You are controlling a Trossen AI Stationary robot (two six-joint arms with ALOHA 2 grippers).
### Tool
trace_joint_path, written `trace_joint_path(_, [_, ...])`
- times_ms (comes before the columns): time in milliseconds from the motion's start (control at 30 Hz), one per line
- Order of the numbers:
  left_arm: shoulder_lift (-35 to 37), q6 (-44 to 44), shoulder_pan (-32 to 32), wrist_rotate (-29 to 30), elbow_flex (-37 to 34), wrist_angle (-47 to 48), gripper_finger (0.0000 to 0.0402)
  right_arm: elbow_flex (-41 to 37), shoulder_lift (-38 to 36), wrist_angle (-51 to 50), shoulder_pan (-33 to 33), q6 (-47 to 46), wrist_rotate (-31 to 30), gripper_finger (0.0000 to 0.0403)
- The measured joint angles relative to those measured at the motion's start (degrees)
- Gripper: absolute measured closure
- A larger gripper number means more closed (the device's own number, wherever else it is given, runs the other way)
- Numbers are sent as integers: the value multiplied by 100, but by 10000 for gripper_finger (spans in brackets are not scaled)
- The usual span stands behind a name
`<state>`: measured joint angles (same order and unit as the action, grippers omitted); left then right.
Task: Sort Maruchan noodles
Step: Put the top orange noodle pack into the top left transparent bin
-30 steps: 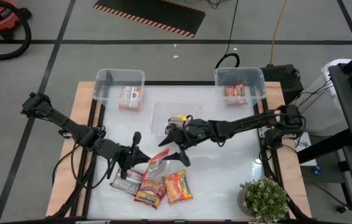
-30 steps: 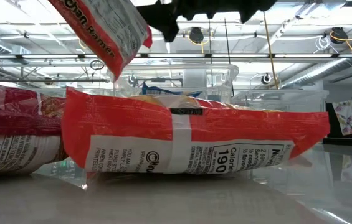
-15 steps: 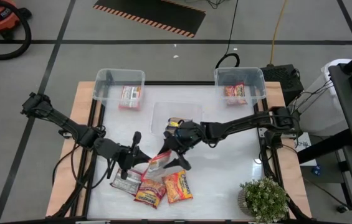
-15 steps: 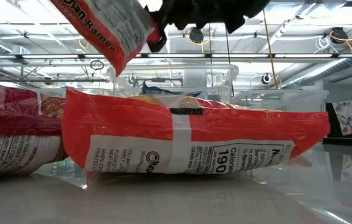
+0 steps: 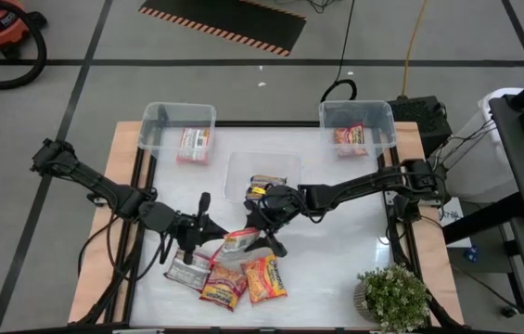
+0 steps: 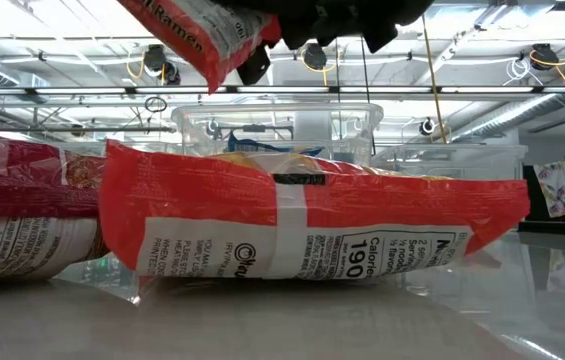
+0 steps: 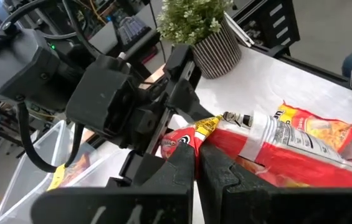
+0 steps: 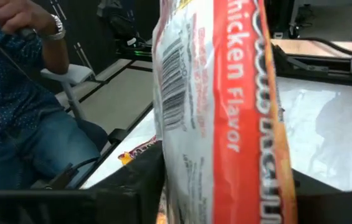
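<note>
The right pincer is hanging over the middle of the table, still partly open and closing on one end of a red chicken-flavor Maruchan packet that is held clear of the surface; in the low view this packet is tilting high above the ones lying flat. The packet's long axis is running outward from the right pincer toward the left pincer, which is sitting at the packet's other end with its fingers pressed together on it. So the held packet is lying between the two pincers, with the left one alone gripping it. Just below it three more packets are lying in a loose cluster near the table's front edge. The clear bins are well apart from the packet: the left bin, the right bin and the middle bin, which is the nearest and is probably the easiest drop, though I cannot tell which one suits this flavor.
</note>
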<state>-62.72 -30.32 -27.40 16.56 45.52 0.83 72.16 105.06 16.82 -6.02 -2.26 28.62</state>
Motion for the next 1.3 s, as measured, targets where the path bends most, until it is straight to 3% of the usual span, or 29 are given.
trace_joint_path(133, [-2,28,2,74,0,8,395,0,0,-89,2,-3,-28,275])
trace_joint_path(233, [-7,194,-9,579,-7,-74,384,0,-8,-98,12,-11,-41,288])
trace_joint_path(467, [4,685,0,796,-7,-103,311,0,-45,-328,91,0,-60,285])
trace_joint_path(633, [6,1316,-17,1547,-7,-108,255,-7,-213,-860,156,181,-617,286])
trace_joint_path(733, [49,1630,-68,2363,-7,-120,238,-2,-393,-1341,159,425,-1223,288])
trace_joint_path(800, [126,1877,-107,2588,-7,-103,233,-11,-527,-1603,157,493,-1555,288])
trace_joint_path(933, [376,2645,-153,2445,-3,-53,231,-10,-852,-1791,141,620,-2037,287])
trace_joint_path(1067, [515,3343,-151,1890,-1,126,231,-9,-1112,-1800,64,773,-2357,288])
trace_joint_path(1167, [437,3220,-239,1540,0,219,231,-9,-1250,-1794,-1,927,-2580,288])
trace_joint_path(1300, [224,3191,-340,1834,0,166,219,-9,-1309,-1648,-48,1153,-2582,287])
